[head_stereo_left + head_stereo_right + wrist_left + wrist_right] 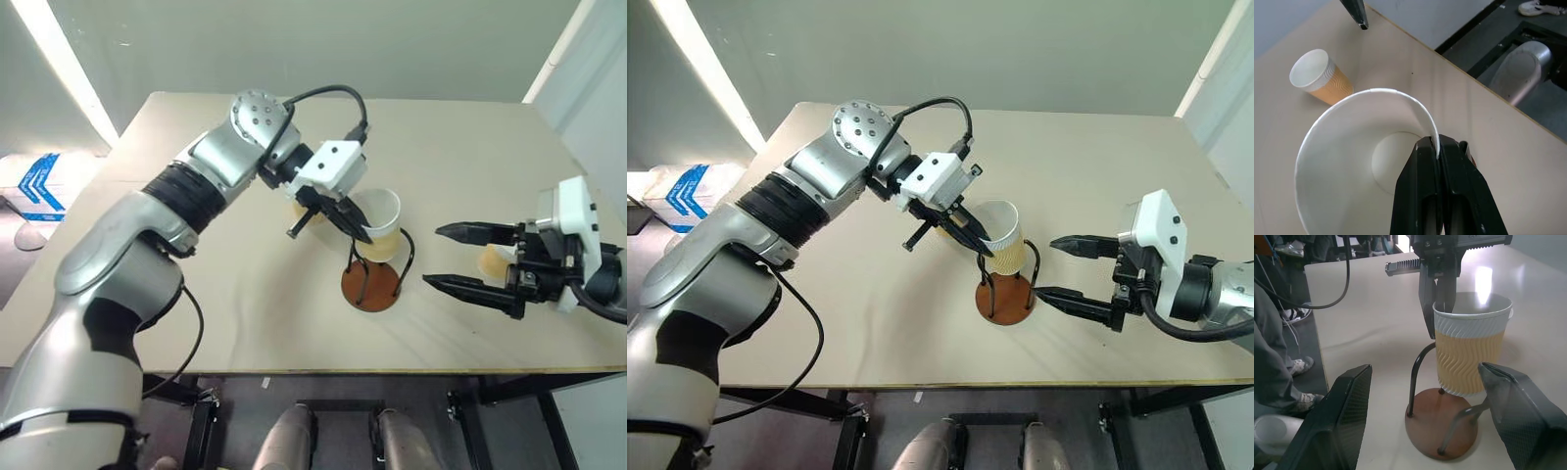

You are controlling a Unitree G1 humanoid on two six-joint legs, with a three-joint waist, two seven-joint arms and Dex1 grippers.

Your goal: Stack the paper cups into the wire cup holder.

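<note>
A pale tabletop (pixel 196 294) is filling the head views; the left gripper (pixel 338 217) is pinching the rim of a paper cup (pixel 380 217) over the wire cup holder (pixel 371 286), at the table's centre. At three o'clock the right gripper (pixel 458 257) is waiting, fingers spread wide. In the left wrist view, a second cup (pixel 1320 78) is standing upright. In the right wrist view, the held cup's base is sitting between the holder's wire loops, just above the disc
</note>
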